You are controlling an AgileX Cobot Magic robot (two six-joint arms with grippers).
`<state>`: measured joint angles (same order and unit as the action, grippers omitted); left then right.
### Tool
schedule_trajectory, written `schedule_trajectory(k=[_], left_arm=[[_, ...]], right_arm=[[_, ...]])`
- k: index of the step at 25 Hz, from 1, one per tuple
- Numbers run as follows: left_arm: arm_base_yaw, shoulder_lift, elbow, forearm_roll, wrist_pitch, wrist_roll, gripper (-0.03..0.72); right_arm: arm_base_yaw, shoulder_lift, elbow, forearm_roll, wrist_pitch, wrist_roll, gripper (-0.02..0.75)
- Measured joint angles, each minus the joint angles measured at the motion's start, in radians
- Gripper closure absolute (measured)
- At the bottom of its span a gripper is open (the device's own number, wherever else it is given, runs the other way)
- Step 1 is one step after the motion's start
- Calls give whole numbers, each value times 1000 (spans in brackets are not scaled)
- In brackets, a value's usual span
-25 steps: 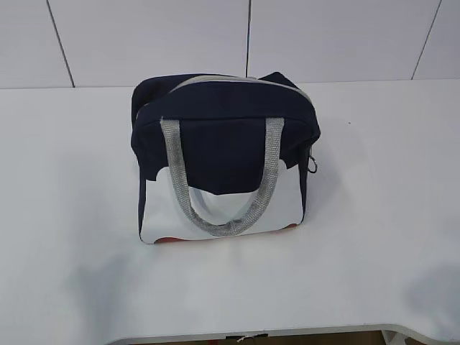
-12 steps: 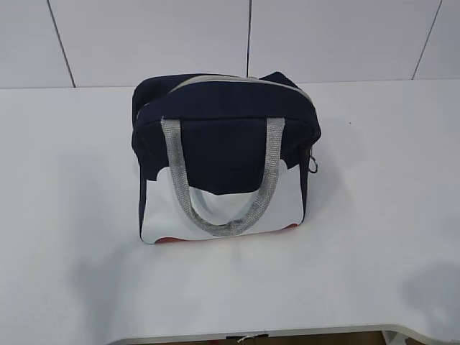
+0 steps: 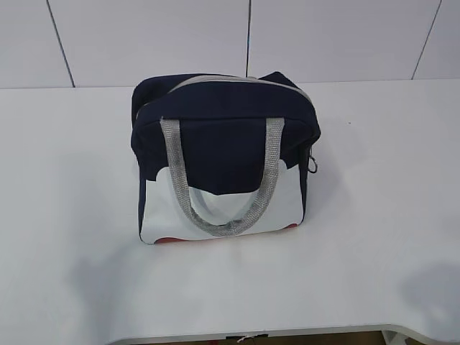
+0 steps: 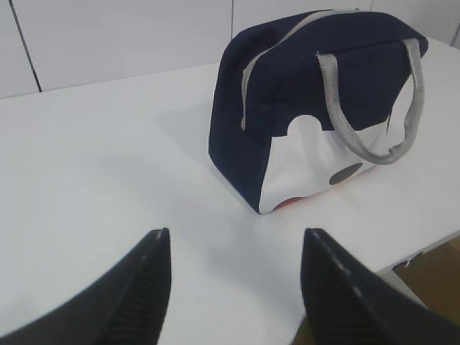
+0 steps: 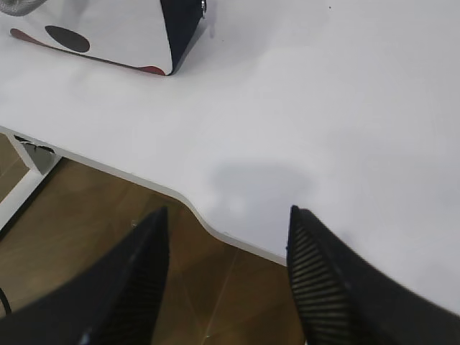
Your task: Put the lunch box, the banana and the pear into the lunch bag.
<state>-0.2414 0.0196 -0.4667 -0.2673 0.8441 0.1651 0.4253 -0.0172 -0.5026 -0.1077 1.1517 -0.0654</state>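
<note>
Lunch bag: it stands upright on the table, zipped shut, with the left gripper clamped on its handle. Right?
Not quite. The left gripper is open and empty, hanging over the table apart from the lunch bag, as the left wrist view shows. The rest holds.

A white table (image 3: 374,215) carries only the zipped navy lunch bag (image 3: 223,136), standing upright.

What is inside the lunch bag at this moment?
This cannot be seen. The lunch bag looks closed along its grey zipper, so its inside is covered. No lunch box, banana or pear shows on the table.
</note>
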Motion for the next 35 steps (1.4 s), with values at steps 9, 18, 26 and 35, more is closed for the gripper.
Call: schedule_trajectory(k=[9,18,26,35], left_arm=[[0,0,-40,122,99,0,274],[0,0,-49,95,252,-7,274],[0,-8,-38,95,259,-9,274],[0,-8,-39,95,263,-9,274]], right_arm=[[0,0,0,0,-2,2,297],[0,0,0,0,-2,2,297],[0,0,0,0,-4,2,297],[0,0,0,0,-5,2,297]])
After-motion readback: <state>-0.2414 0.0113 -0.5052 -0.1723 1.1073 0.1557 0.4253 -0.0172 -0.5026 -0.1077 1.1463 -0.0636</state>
